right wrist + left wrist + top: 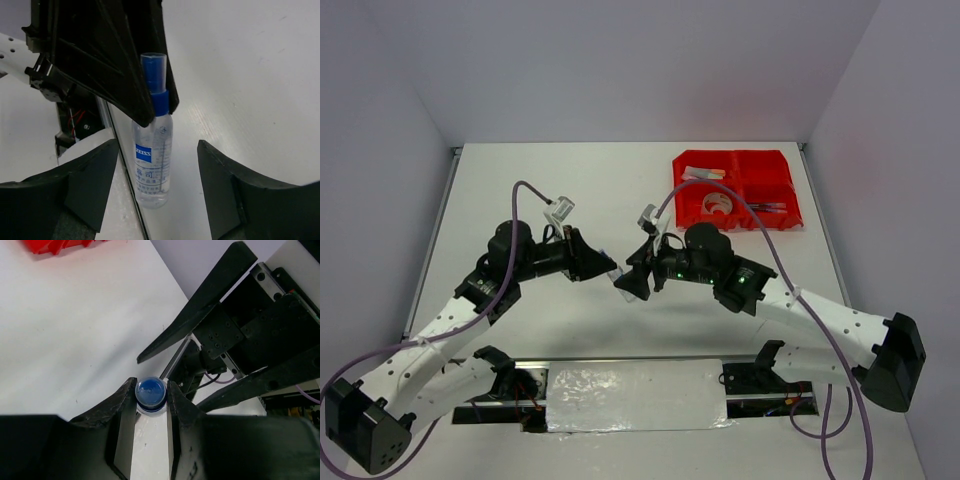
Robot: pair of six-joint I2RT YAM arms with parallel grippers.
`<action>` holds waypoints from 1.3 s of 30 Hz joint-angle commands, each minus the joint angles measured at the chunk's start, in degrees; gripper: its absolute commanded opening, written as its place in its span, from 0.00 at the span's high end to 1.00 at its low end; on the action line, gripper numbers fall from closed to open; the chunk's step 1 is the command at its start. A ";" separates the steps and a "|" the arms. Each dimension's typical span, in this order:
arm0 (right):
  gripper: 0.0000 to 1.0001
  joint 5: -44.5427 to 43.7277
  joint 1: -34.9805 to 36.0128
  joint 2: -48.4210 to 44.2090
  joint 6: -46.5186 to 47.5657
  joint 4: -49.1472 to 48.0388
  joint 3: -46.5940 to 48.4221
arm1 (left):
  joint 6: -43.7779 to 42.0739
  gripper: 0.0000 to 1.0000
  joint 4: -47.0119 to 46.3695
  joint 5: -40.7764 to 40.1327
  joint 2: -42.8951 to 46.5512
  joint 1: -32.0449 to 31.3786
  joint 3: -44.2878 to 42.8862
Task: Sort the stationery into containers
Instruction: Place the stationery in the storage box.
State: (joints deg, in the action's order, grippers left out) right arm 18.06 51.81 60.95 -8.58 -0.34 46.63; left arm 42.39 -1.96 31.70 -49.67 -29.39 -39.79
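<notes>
Above the table's middle hangs a small clear bottle [152, 165] with a blue cap [151, 392], clearly tilted. My left gripper [151, 387] is shut on its cap and neck. In the top view the bottle [618, 275] hangs between the two grippers. My right gripper [157, 150] is open, one finger on each side of the bottle's body, and neither touches it. The red containers [738, 190] stand at the far right. They hold a white tape roll [717, 205], thin pens [770, 207] and pale items [703, 173].
The left gripper's black fingers [115, 65] fill the upper left of the right wrist view. The right gripper's fingers [200, 305] cross the left wrist view. A metal rail with a white sheet [635, 395] runs along the near edge between the arm bases.
</notes>
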 commanded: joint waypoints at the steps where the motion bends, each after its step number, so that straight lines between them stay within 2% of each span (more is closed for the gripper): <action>1: 0.29 3.20 1.36 1.45 -0.21 -3.09 3.11 | 1.47 1.00 -3.76 2.40 1.24 -0.15 -0.20; 7: 0.37 3.03 2.77 4.09 0.05 -2.30 3.12 | 1.99 1.00 -4.46 2.49 1.50 -0.23 -1.17; 10: 0.51 3.03 3.29 4.09 -0.21 -3.35 2.59 | 2.61 1.00 -5.34 3.01 1.16 -0.23 -0.99; 11: 0.68 2.94 3.38 3.92 -0.30 -4.31 2.33 | 2.78 1.00 -5.51 3.19 1.07 -0.15 -0.82; 13: 0.83 2.85 3.30 3.92 -0.65 -5.28 2.32 | 3.13 1.00 -5.78 3.02 0.80 -0.14 -0.38; 14: 1.00 2.42 3.38 4.00 -0.82 -5.29 2.50 | 3.14 0.97 -5.69 2.84 0.80 -0.14 -0.38; 15: 1.00 1.20 3.38 4.00 -1.00 -5.46 2.50 | 3.14 0.92 -5.52 2.32 0.89 -0.23 -0.29; 16: 1.00 0.84 3.38 4.09 -1.00 -5.46 2.50 | 3.14 0.85 -5.17 1.96 1.06 -0.23 -0.55; 17: 1.00 0.92 3.47 4.27 -0.83 -5.55 2.59 | 3.05 0.59 -4.29 0.83 1.59 -0.15 -0.64; 18: 1.00 1.01 3.38 4.18 -0.74 -5.55 2.59 | 3.13 0.40 -3.68 -0.14 1.94 -0.14 -0.73; 19: 1.00 1.18 3.38 4.09 -0.74 -5.55 2.59 | 3.31 0.10 -3.06 -1.28 2.38 -0.14 -0.99; 20: 1.00 1.18 3.30 4.00 -0.48 -5.46 2.41 | 3.14 0.01 -2.10 -2.42 2.73 -0.14 -1.34; 23: 1.00 0.40 3.38 3.65 -0.73 -4.94 2.41 | 1.47 0.01 3.95 -6.99 1.78 -0.14 -5.02; 27: 1.00 -9.77 2.68 3.74 -4.86 -2.57 3.02 | -0.20 0.01 13.36 -15.33 0.63 -0.23 -11.78; 28: 1.00 -13.81 1.03 4.09 -7.39 -1.00 3.55 | 0.23 0.01 19.04 -21.97 0.71 -0.23 -12.85; 32: 1.00 -19.89 -3.55 4.97 -13.56 3.58 4.96 | 1.73 0.00 28.48 -38.00 3.25 -0.23 -16.98; 34: 1.00 -21.57 -7.31 4.71 -16.80 5.17 4.70 | 1.56 0.01 31.38 -42.75 5.36 -0.14 -18.83; 37: 1.00 -21.58 -12.51 2.43 -20.76 5.78 3.21 | -0.37 0.01 35.94 -45.32 7.04 -0.14 -21.64; 39: 1.00 -22.63 -18.48 0.32 -22.87 7.18 2.94 | -2.39 0.01 39.90 -46.38 8.18 -0.14 -24.53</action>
State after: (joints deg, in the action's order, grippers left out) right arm -0.54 38.24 65.25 -25.61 5.93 48.42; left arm 43.13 31.38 -8.12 -43.20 -29.45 -59.77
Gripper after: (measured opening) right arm 0.437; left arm 0.994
